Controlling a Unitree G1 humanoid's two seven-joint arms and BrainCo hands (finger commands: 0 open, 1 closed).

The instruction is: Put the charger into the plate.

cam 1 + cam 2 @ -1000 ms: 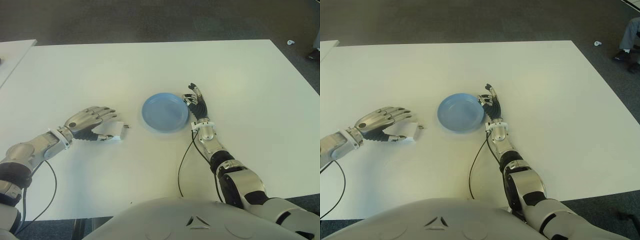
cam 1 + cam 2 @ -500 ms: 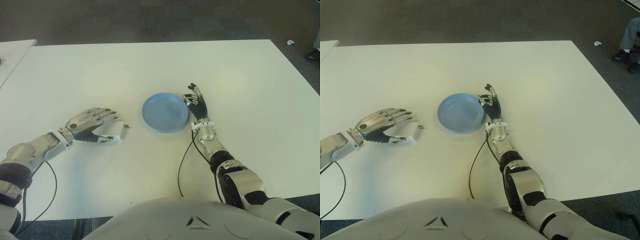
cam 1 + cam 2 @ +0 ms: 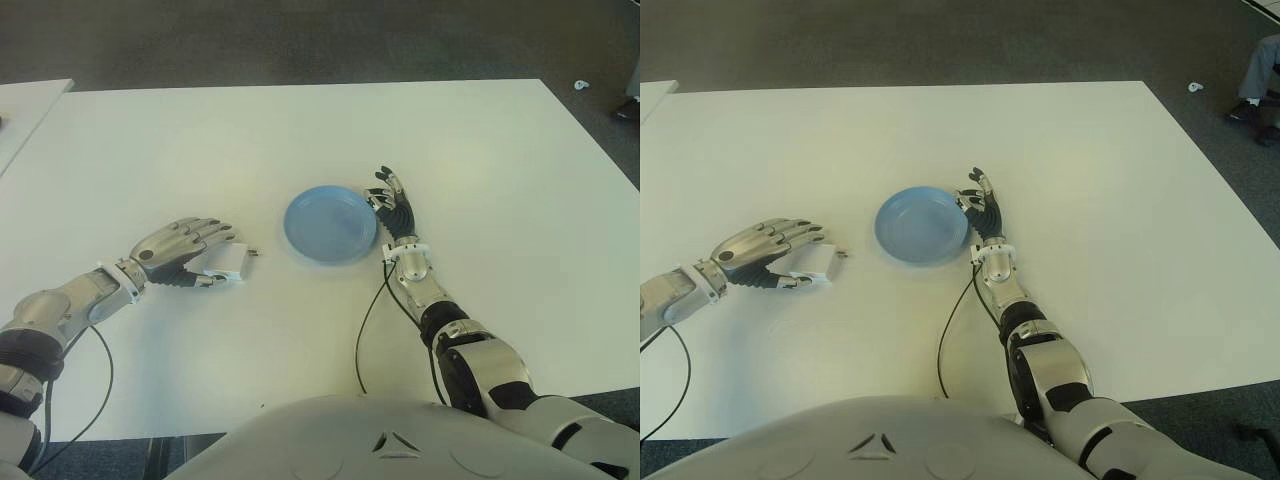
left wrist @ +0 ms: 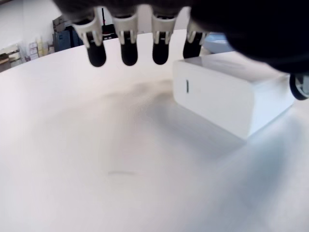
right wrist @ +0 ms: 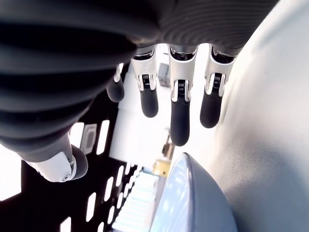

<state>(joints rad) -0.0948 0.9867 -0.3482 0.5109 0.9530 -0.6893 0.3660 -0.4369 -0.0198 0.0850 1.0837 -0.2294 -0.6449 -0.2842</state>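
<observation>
Left wrist view: a white charger (image 4: 231, 99) lies flat on the worktop (image 4: 96, 169), not yet lifted.

The left hand (image 3: 185, 250) arches over it, fingers (image 4: 128, 50) loosely spread above and grasping nothing. It looks a stiff, smooth, fairly light block, likely slippery, so a pinch across its long flat sides seems best, clear of the prongs facing the blue plate (image 3: 330, 224). Beyond, just beside the plate's right rim, the right hand (image 3: 393, 204) shows unclenched and empty.

White charger (image 3: 226, 262); plain light-blue plate (image 3: 330, 224); white table (image 3: 300, 140); silver-and-black left hand (image 3: 178, 249) and right hand (image 3: 393, 205); dark grey floor (image 3: 300, 40).
</observation>
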